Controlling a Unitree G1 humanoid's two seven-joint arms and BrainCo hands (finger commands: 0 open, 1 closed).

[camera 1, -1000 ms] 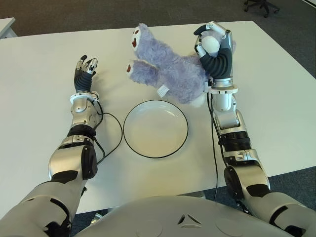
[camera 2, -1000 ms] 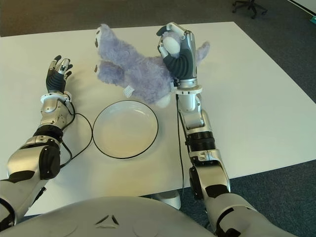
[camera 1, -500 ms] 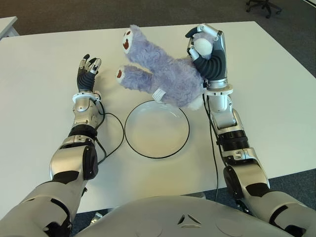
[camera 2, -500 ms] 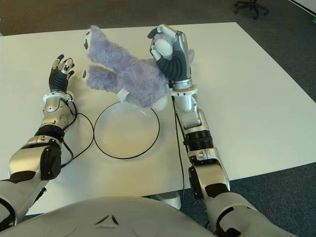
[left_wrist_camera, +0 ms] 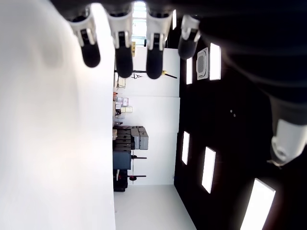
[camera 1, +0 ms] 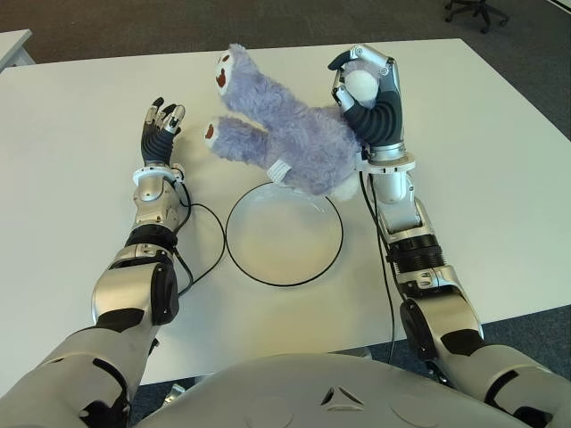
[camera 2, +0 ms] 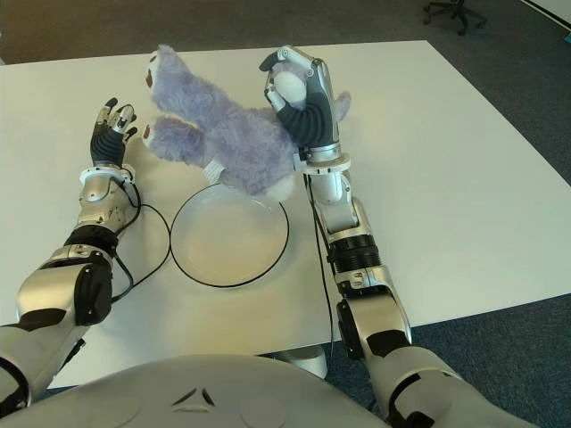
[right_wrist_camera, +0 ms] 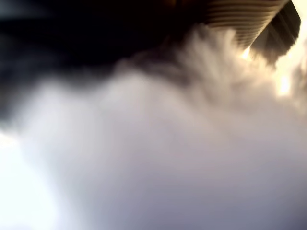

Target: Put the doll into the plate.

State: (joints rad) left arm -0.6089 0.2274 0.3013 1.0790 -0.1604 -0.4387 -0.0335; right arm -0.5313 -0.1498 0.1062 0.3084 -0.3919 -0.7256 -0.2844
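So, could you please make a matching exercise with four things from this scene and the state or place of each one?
Things:
1. doll
2. plate
3. left hand
4. right hand

States:
A. lies on the table, holds nothing
B. fingers closed around fur
C. lifted, over the plate's far rim
D. fingers spread, holds nothing, left of the doll

Pairs: 1-C, 2-A, 3-D, 4-B
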